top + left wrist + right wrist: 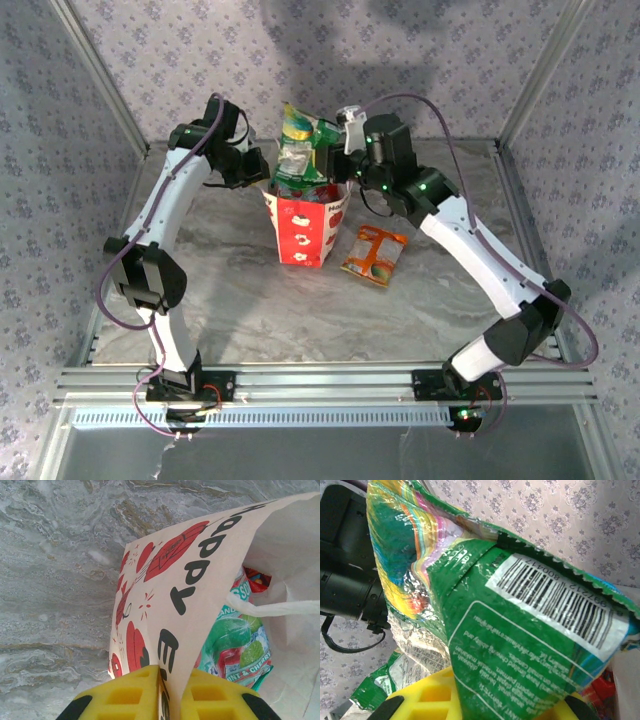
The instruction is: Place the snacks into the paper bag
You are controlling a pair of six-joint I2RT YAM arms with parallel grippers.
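The rim of the paper bag (190,580), stood mid-counter (240,290), is pinched by the left gripper (170,692), while a green packet (520,630) is clamped in the right gripper (495,705) above its open mouth. An orange packet (375,255) is seen lying just beside the bag.

The paper bag (305,228) is red with white apple-like prints. In the left wrist view its panel is cream with red shapes and heavy black letters, and its string handle (272,609) is white. The green packet (520,645) is glossy green with fine white print, a white barcode panel with black bars, and yellow, orange and pink stripes. The teal packet (235,645) shows red and lime-green fruit. The orange packet (375,255) is orange and white. The desk (230,290) is grey with marble veining. The left hand (169,676) and right hand (492,700) have yellow fingers (127,695). The walls (60,150) are lilac-grey with a repeating floral motif.
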